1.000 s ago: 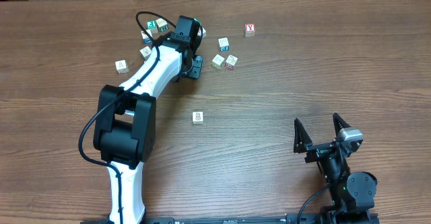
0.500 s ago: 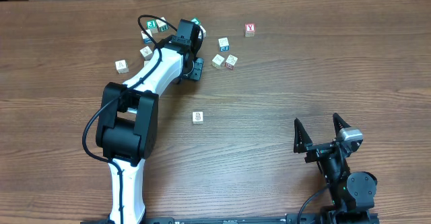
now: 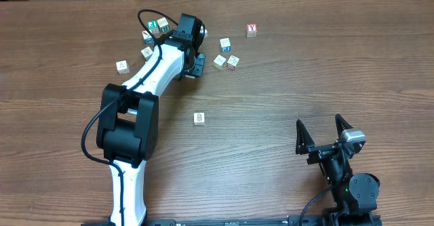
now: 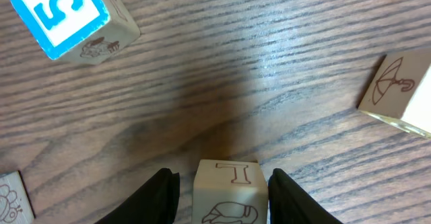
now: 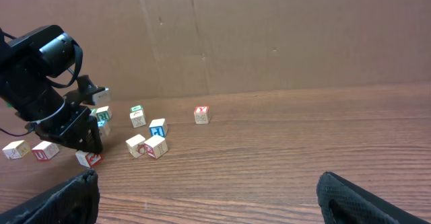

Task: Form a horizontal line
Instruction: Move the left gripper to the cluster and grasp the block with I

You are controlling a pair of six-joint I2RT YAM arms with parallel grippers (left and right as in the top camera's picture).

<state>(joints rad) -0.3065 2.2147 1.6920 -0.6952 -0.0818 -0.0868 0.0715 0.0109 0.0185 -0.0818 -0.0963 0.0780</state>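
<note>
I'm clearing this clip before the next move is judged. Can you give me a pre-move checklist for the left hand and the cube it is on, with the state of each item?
1. Cube centred in the left hand: ok. The lettered cube sits between its fingers.
2. Grip closed on that cube: cannot tell. A thin gap shows beside one finger.
3. Neighbours clear of the hand: ok. The blue 5 cube and the umbrella cube lie apart from it.
4. Right hand out of the way: ok. It is open and far from the cubes.
5. Row begun: not ok. The red Y cube stands alone.
</note>
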